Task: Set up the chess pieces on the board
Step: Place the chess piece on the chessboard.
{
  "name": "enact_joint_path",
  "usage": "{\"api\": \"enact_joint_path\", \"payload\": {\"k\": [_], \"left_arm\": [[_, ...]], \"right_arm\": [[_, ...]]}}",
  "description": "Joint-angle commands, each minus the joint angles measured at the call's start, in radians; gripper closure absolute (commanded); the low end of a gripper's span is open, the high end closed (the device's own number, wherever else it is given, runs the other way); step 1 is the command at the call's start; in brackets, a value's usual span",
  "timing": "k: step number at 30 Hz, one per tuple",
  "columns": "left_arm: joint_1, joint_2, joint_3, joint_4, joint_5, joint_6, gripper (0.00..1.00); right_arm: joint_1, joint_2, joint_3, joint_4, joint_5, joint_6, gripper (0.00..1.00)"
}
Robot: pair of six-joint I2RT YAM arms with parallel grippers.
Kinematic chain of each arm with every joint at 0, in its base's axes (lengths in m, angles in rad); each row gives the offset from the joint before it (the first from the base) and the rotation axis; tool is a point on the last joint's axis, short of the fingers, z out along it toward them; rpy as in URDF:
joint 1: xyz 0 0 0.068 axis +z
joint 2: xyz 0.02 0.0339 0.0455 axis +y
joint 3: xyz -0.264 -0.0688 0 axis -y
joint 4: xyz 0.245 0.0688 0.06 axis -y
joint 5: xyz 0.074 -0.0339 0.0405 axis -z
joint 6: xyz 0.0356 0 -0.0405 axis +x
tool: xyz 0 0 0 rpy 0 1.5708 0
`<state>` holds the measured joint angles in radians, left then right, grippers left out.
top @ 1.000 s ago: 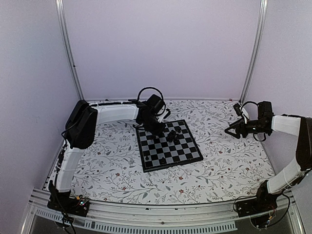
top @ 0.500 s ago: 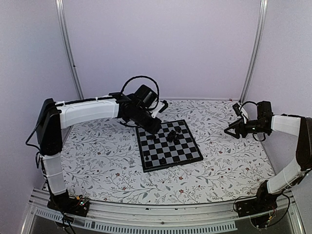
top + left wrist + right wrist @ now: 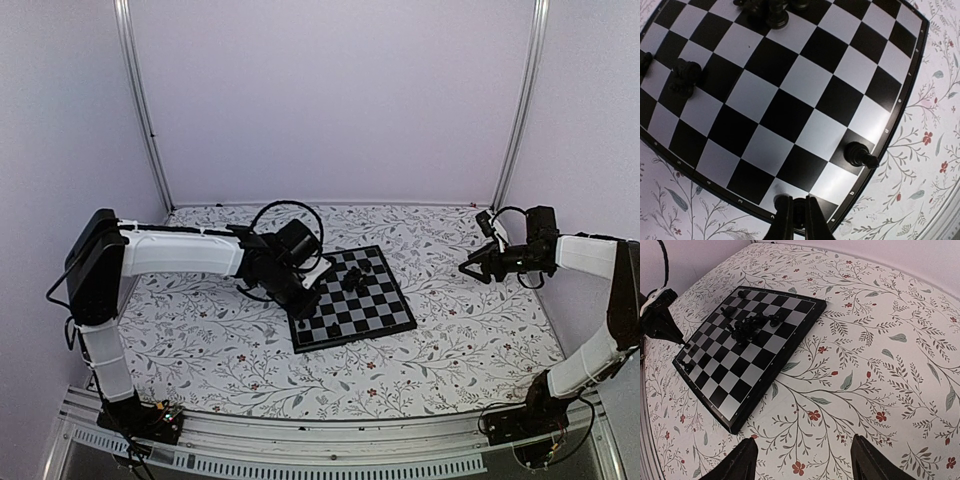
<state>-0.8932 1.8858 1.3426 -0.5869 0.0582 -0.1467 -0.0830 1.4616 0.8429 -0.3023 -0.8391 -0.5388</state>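
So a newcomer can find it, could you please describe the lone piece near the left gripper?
Start at the board corner beneath the left gripper. Just along the edge, one black piece sits on a dark outer-row square. It is alone, while the nearest other piece sits about two squares away.

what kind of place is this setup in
Probably a robotics lab test cell: a left arm and right arm bolted to a metal rail, plain pale walls framed by aluminium posts, and a chessboard on a floral table cover, staged for practice.
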Motion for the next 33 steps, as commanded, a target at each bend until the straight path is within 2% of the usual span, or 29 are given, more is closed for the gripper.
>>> {"api": "enact_joint_path", "payload": {"k": [1,29,33], "left_arm": [[-0.022,0.002,-0.001,0.042,0.022,-0.001,0.96],[-0.032,0.135,0.087,0.023,-0.009,0.017,0.9],[-0.032,0.135,0.086,0.016,-0.01,0.016,0.84]], "right_arm": [[0.008,-0.003,0.019,-0.008,0.012,0.001,0.33],[0.008,0.009,0.018,-0.011,0.019,-0.006,0.33],[0.009,0.008,0.018,-0.011,0.02,-0.007,0.33]]}}
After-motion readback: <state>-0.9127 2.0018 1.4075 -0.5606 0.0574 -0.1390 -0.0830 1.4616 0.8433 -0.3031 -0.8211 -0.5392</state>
